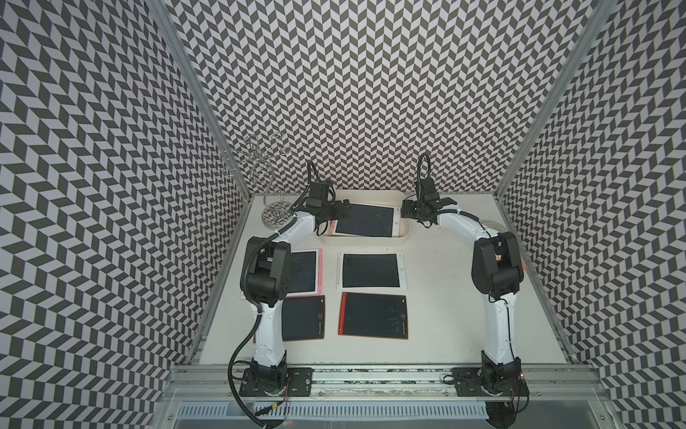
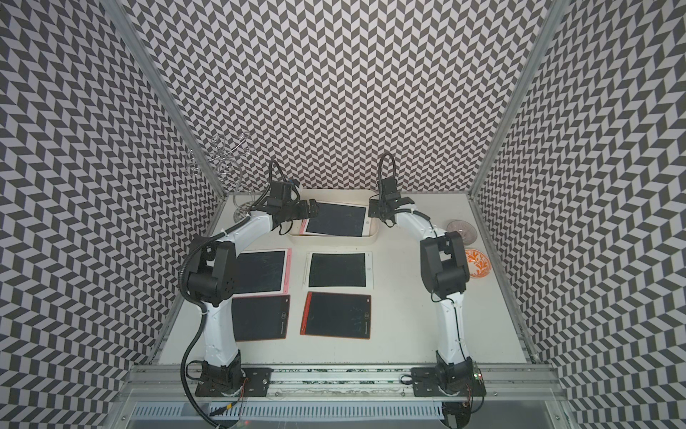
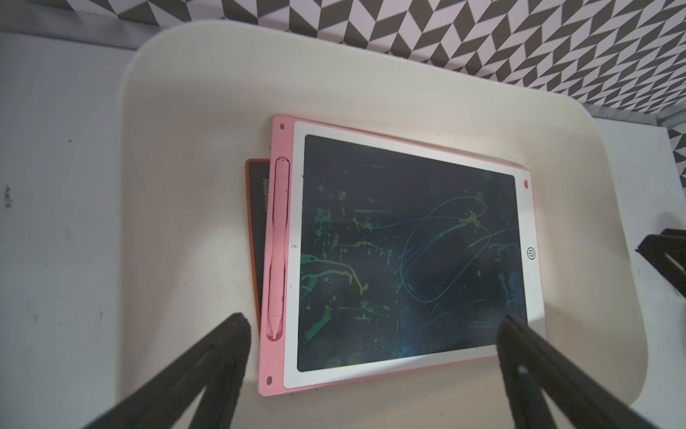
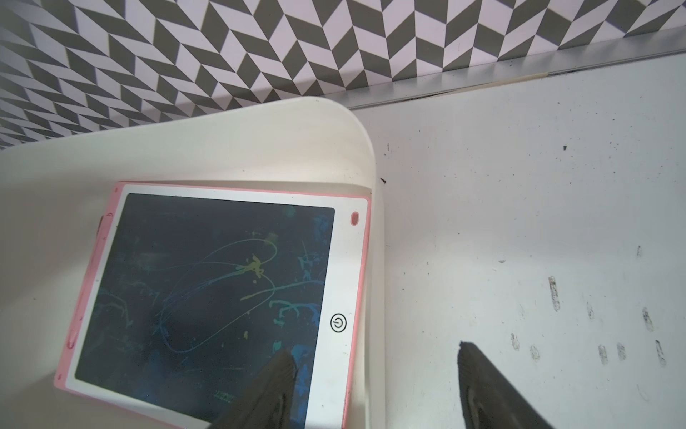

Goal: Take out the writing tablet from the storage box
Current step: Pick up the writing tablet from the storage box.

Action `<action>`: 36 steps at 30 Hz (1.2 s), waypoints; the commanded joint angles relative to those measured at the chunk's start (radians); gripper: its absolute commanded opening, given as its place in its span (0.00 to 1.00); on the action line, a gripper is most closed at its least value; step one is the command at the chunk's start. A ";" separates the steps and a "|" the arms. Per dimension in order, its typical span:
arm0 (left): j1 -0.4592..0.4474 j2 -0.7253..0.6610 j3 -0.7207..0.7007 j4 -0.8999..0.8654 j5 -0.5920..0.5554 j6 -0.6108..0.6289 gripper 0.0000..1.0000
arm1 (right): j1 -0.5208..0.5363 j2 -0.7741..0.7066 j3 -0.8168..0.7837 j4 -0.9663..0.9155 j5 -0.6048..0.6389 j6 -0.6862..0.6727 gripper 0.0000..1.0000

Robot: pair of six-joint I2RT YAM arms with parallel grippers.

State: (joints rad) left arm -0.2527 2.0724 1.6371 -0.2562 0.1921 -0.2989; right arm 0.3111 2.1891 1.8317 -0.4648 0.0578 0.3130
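Left gripper [image 3: 375, 321] gapes empty over the nine-o'clock end of the writing tablet [image 1: 365, 220] in the twelve-o'clock storage box [image 1: 367, 240], right gripper [image 4: 375, 351] part-open astride its three-o'clock wall: the reach, I'd say; next, lower and pinch.

Top views look down from high; both wrist views closely share the storage box [image 3: 185, 93].

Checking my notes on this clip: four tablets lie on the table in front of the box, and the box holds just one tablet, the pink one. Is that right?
Not quite: the box holds two. The left wrist view shows an orange-edged tablet peeking out from under the pink tablet. The rest stands.
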 commanded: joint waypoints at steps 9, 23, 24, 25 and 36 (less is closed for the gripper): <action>0.004 0.082 0.082 -0.080 -0.006 0.043 0.99 | 0.016 0.097 0.093 -0.012 0.059 -0.032 0.51; 0.007 0.186 0.172 -0.126 -0.024 0.059 0.99 | 0.016 0.109 0.106 -0.008 0.076 -0.048 0.21; 0.009 0.192 0.180 -0.130 -0.025 0.059 0.99 | 0.016 0.107 0.104 -0.008 0.077 -0.049 0.20; 0.010 0.197 0.186 -0.132 -0.023 0.059 0.99 | 0.016 0.106 0.104 -0.008 0.076 -0.048 0.19; 0.041 0.250 0.234 -0.176 -0.017 0.071 0.99 | 0.015 0.106 0.106 0.000 0.062 -0.048 0.04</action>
State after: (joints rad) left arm -0.2306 2.2932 1.8446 -0.3916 0.1780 -0.2432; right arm 0.3244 2.2902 1.9083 -0.4927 0.1143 0.2710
